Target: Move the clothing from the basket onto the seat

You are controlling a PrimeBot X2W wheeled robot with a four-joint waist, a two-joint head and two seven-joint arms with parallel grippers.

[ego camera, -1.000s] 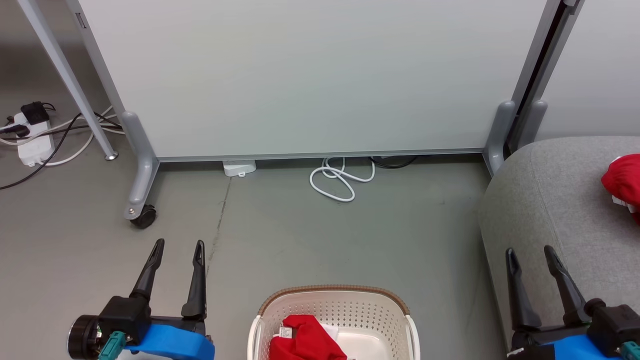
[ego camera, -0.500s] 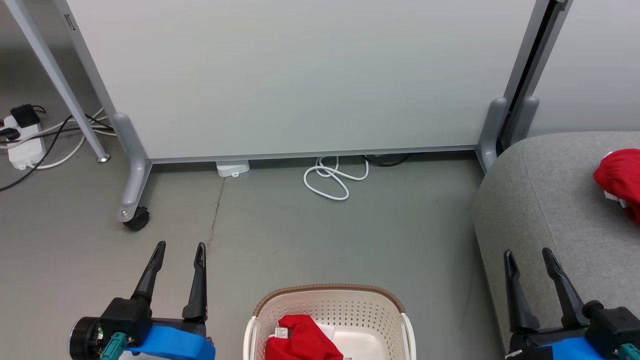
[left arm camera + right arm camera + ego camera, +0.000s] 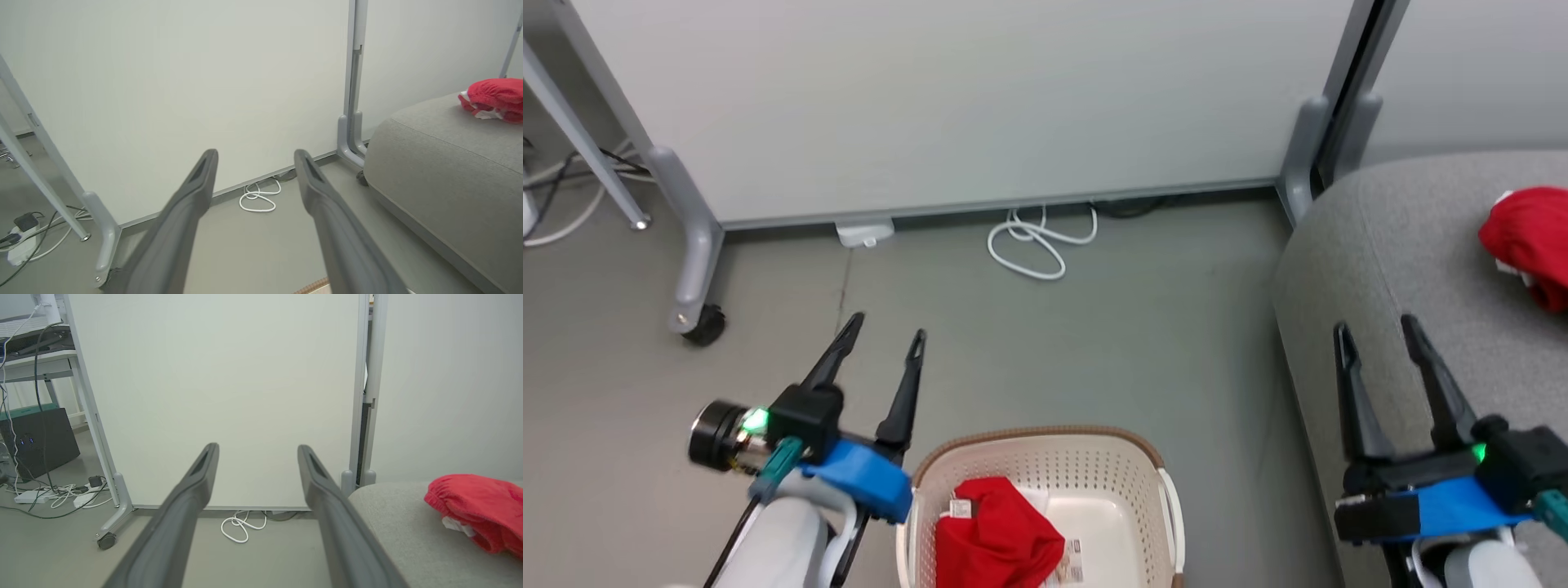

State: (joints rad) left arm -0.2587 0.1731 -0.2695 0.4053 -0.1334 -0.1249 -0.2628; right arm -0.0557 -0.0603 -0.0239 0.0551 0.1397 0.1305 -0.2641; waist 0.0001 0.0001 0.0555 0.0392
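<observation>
1. Both grippers are empty, their fingers spread wide; the left gripper (image 3: 887,325) hangs over the floor just beside the left rim of the basket (image 3: 1037,433); the right gripper (image 3: 1375,323) hangs over the near edge of the seat (image 3: 1405,269).
2. One red garment (image 3: 996,535) lies crumpled in the left half of the basket; the other red garment (image 3: 1531,241) already sits on the seat, far to the right; I'd call the job half done.
3. The left gripper is the nearer one; coming down from there, a finger could catch the brown rim or a white handle; that would shove or tip the light basket rather than reach the cloth.
4. The cloth is a soft heap; a shallow pinch might take only a fold or the small tag (image 3: 960,509); the rest could trail, snag on the perforated wall and drag the basket along, or slip free over the floor.
5. The carry crosses open floor to the seat; a drooping garment could brush the rounded side and fall short of the top.
6. The right gripper sits in that path; the two arms could crowd each other near the seat's edge.
7. The white cable (image 3: 1029,245) lies well apart by the partition; I see no trouble from it.
</observation>
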